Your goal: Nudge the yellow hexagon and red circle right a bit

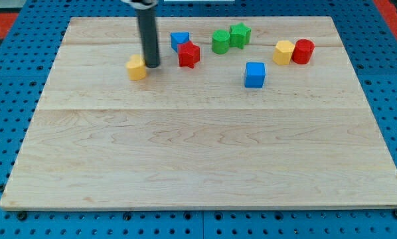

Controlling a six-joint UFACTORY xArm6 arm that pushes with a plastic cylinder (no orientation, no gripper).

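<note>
Right now I'm looking at the wooden board [205, 159], which is taking up nearly the whole view and lying on a blue pegboard [6, 60] with a strip of red showing at the top corners. My arm is carrying no fingers at all, only the dark rod, so nothing is opening or closing. The rod is coming down at the upper left, and my tip [150, 66] is sitting just beside the yellow block [137, 68], on its right, seemingly touching it. That is not the block I am after. The yellow hexagon [284, 52] and the red circle [303, 51] are sitting together near the upper right edge, touching, well apart from my tip. I'm judging the nudge as not yet begun: my tip is needing to travel across and get in at the hexagon's left side. Between them are standing a blue cube [255, 74], a red block [189, 54] with a blue block [179, 41] just behind it, a green cylinder [220, 41] and a green star [239, 34]
</note>
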